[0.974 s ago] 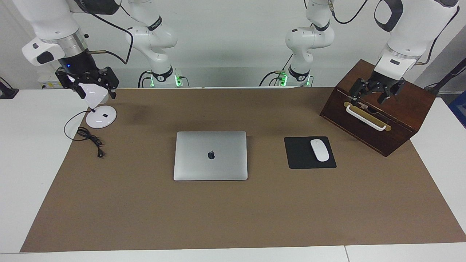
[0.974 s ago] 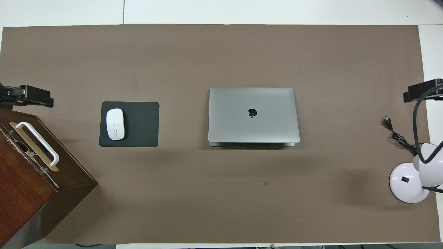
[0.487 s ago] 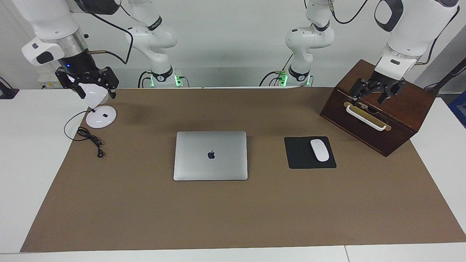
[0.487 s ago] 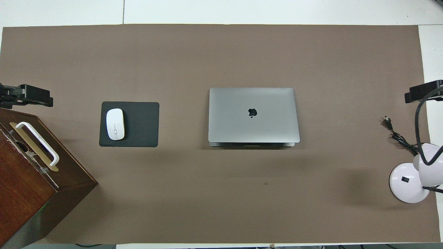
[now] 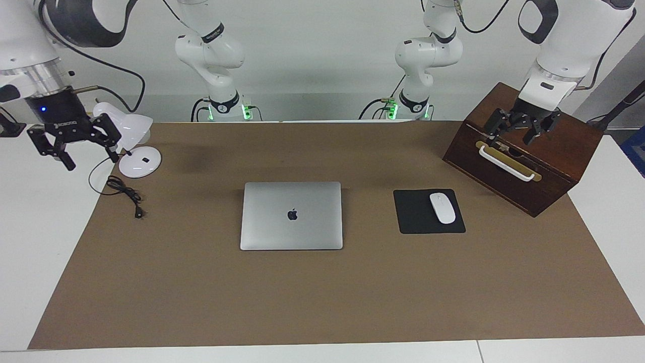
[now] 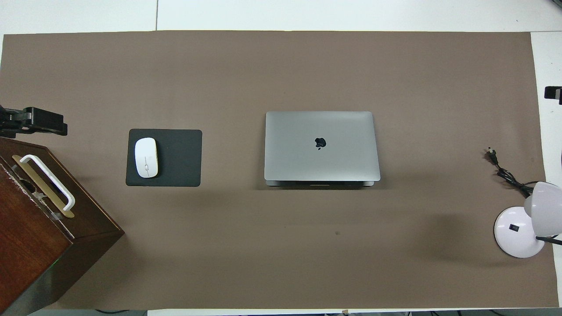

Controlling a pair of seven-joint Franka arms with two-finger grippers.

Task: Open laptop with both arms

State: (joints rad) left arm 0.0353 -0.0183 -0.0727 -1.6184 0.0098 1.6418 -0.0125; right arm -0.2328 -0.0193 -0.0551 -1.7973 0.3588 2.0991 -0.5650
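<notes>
The silver-grey laptop (image 5: 291, 216) lies closed, logo up, in the middle of the brown mat; it also shows in the overhead view (image 6: 321, 146). My left gripper (image 5: 516, 132) hangs open and empty over the wooden box, above its white handle; its tip shows in the overhead view (image 6: 39, 123). My right gripper (image 5: 89, 152) hangs open and empty over the white table at the mat's edge, beside the desk lamp; only a tip of it shows in the overhead view (image 6: 554, 93). Both grippers are well apart from the laptop.
A dark wooden box (image 5: 564, 151) with a white handle stands at the left arm's end. A white mouse (image 5: 442, 207) lies on a black mouse pad (image 5: 415, 214) beside the laptop. A white desk lamp (image 5: 139, 161) and its black cord (image 5: 123, 194) are at the right arm's end.
My right gripper has swung outward and down over the white table beside the lamp. The left gripper and the laptop have not moved.
</notes>
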